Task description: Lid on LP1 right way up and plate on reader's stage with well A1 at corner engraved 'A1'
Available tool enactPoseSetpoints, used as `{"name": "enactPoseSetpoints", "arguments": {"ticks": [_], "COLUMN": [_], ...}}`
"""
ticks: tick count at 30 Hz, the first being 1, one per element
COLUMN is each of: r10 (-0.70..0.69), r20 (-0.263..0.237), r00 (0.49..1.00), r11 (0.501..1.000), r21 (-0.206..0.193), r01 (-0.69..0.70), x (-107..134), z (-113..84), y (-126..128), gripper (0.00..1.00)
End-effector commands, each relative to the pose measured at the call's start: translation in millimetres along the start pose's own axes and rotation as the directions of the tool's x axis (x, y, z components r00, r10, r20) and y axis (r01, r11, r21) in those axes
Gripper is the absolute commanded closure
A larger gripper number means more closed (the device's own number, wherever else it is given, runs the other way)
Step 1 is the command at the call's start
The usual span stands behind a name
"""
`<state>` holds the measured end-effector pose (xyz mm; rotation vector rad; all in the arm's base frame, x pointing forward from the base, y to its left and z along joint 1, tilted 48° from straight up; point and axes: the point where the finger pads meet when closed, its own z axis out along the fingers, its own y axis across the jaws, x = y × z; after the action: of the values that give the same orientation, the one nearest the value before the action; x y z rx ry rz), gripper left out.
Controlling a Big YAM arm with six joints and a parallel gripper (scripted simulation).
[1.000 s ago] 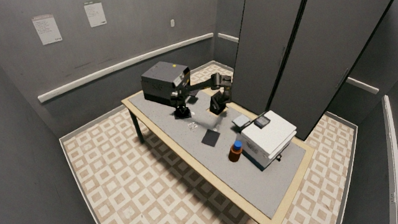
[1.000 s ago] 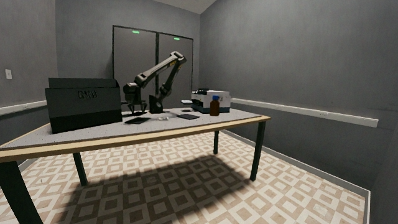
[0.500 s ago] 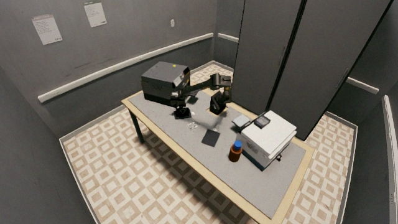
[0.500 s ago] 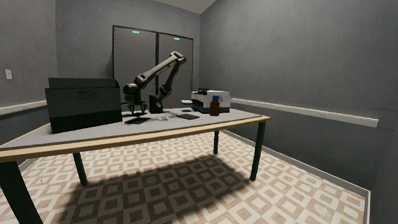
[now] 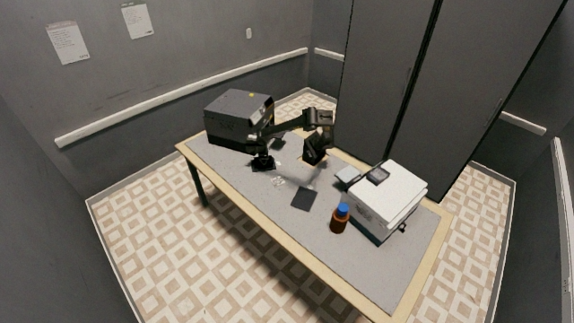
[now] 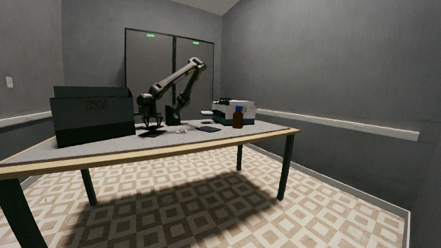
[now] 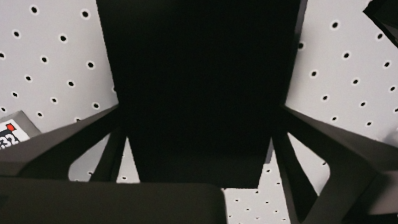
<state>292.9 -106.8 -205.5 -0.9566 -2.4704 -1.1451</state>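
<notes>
My gripper (image 5: 263, 158) (image 6: 151, 127) (image 7: 198, 112) has its fingers wide apart, on the two long sides of a flat black slab (image 7: 200, 55), which looks like the lid. It holds the slab level, low over a dark square pad (image 6: 150, 134) near the dark reader (image 5: 238, 114) (image 6: 94, 115). The pad is mostly hidden under the slab in the wrist view, and no deck name is readable. The pale plate (image 5: 347, 174) (image 6: 207, 112) is at the stage of the white dispenser (image 5: 387, 193) (image 6: 248, 111). Well A1 cannot be made out.
A second dark pad (image 5: 304, 198) (image 6: 208, 129) lies mid-bench. The blue-capped brown bottle (image 5: 339, 218) (image 6: 238, 118) stands upright beside the dispenser. A small display (image 7: 14, 134) is left of the gripper in the wrist view, and a dark corner (image 7: 389, 19) shows at upper right.
</notes>
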Motion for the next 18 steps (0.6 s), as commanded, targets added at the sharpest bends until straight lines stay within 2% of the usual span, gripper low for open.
{"name": "enactPoseSetpoints", "arguments": {"ticks": [1, 7, 13, 18], "r10": [-0.010, -0.013, 0.002, 0.007], "r20": [0.068, 0.065, 0.015, -0.003], "r00": [0.998, 0.998, 1.000, 1.000], "r11": [1.000, 1.000, 1.000, 1.000], "r21": [-0.003, -0.004, 0.000, 0.000], "r01": [0.010, 0.013, -0.002, -0.007], "x": [-20.7, -21.6, -7.3, 2.5], "z": [-21.3, -16.4, 4.9, 14.1], "y": [0.5, 1.1, -0.4, -0.1], "gripper": [0.15, 0.15, 0.15, 0.15]}}
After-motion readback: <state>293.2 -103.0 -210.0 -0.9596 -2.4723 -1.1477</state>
